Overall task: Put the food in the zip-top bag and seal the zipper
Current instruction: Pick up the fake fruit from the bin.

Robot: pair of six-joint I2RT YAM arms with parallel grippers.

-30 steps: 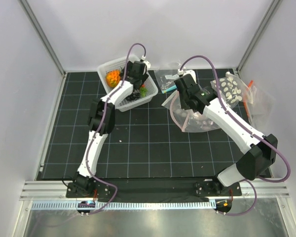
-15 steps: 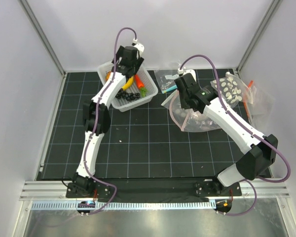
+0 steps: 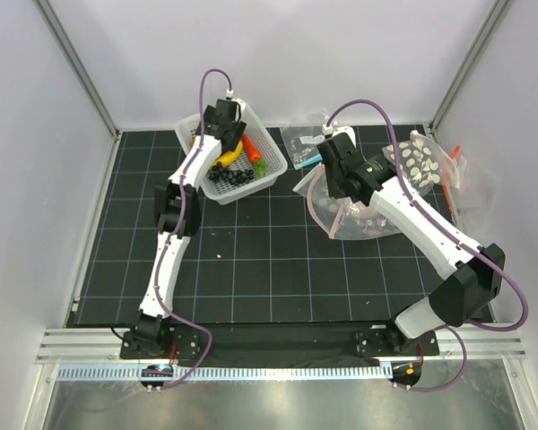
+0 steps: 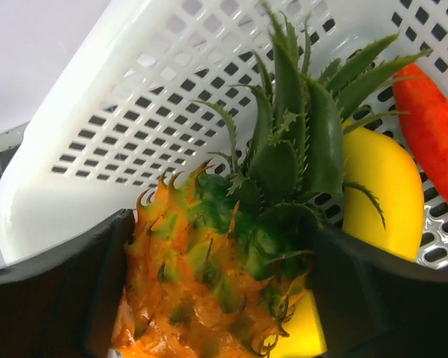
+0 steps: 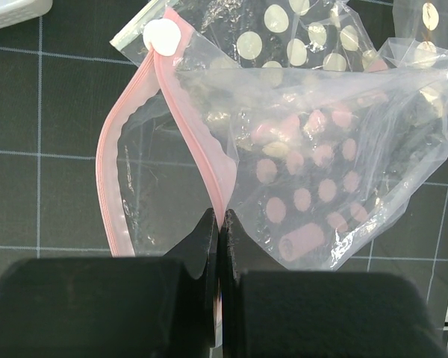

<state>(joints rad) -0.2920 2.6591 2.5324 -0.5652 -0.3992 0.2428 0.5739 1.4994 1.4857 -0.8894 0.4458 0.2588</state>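
The zip-top bag (image 3: 363,215) lies on the black mat (image 3: 251,260) in front of the right arm. It is see-through, with pale dots on it. The right gripper (image 5: 218,220) is pinched tight on one side of the zipper (image 5: 198,142), the pink strip along the bag's mouth. The other side of the strip curves away to the left. That leaves a gap, so the mouth is open. I think the arm holds the strip like this so that the floppy bag does not fall shut and the food can go in.

The food is not in the bag yet. It all sits in the white basket (image 3: 262,182) at the far left of the mat, well apart from the bag. The left gripper (image 4: 216,306) is down in the basket. Its two black fingers (image 4: 60,298) stand on either side of the orange pineapple (image 4: 201,283) and touch it. They are just starting to close, still nearly fully open. The green crown (image 4: 299,134) sticks up past the fingers.

The yellow banana (image 4: 381,186) lies right behind the pineapple, and the carrot (image 4: 440,127) is just beside the banana. The dark grapes (image 3: 231,176) lie at the near end of the basket.

I think the next job is to lift the pineapple up and carry it over to the open mouth. The hold looks a bit tricky, since the pineapple is bumpy and could slip.
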